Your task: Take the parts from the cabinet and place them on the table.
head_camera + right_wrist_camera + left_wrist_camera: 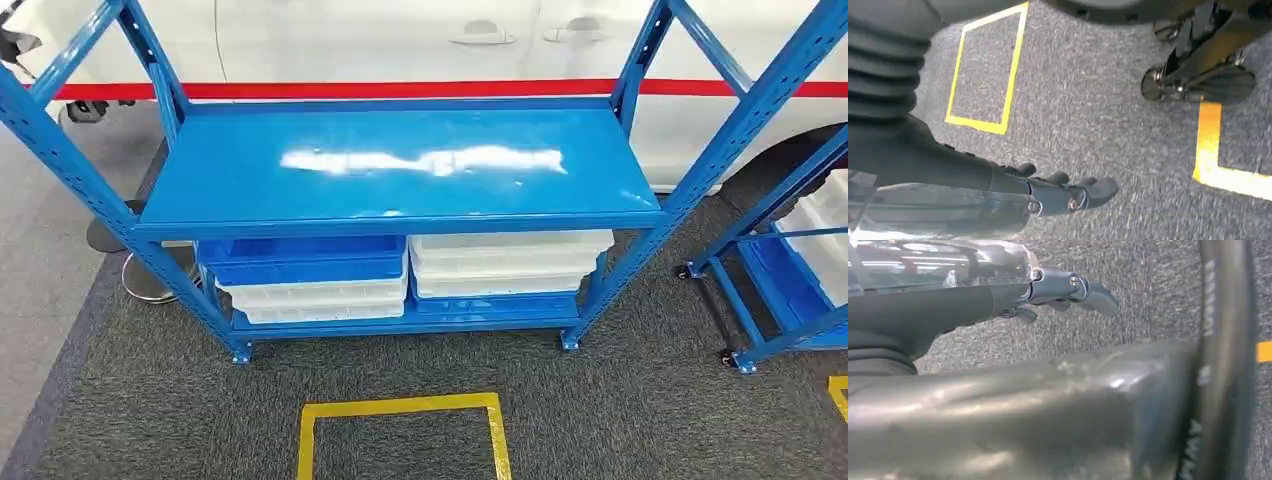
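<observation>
While each robot hand (1068,292) (1063,192) hangs empty, stacked bins (400,272) fill the lower shelf (500,310).

The blue rack (400,170) stands on grey carpet (620,410), its lower shelf carrying stacked blue and white bins (310,275).

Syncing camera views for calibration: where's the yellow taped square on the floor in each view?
Head view: yellow taped square at bottom centre, in front of the blue rack.
Right wrist view: upper left of the picture, beyond the hanging hand.
Left wrist view: a yellow strip at the right edge; cannot tell whether it belongs to this square.
Shared landmark: grey carpet.
</observation>
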`<action>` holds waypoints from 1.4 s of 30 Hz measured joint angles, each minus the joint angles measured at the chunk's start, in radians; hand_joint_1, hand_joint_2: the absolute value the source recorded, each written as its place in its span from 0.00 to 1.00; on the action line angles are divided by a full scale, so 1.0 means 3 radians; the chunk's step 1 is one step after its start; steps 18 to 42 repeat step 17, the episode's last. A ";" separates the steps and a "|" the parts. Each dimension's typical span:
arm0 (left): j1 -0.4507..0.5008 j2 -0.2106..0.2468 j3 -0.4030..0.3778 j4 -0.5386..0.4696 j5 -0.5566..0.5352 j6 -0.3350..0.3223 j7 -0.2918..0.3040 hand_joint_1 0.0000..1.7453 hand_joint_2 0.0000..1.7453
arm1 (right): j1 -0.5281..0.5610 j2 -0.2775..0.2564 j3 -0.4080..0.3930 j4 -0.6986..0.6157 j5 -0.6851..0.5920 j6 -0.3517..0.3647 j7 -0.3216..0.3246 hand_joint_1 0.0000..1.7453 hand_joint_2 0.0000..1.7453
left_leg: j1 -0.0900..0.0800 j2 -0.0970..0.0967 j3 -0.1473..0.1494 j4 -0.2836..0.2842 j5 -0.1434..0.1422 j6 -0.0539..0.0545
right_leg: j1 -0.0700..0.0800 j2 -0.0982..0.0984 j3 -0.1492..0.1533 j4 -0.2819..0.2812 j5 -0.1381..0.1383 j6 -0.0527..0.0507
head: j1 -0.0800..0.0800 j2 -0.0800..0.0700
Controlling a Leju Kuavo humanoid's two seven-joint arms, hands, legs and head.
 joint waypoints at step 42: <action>0.0001 -0.0004 0.0024 0.0000 -0.0022 0.0173 0.0208 0.00 1.00 | 0.0003 -0.0003 0.0007 -0.0002 0.0019 0.0008 0.0097 0.00 1.00 | -0.0004 0.0000 0.0004 0.0007 -0.0008 0.0022 | -0.0010 0.0000 0.0008 -0.0016 0.0004 0.0171 | 0.0000 0.0000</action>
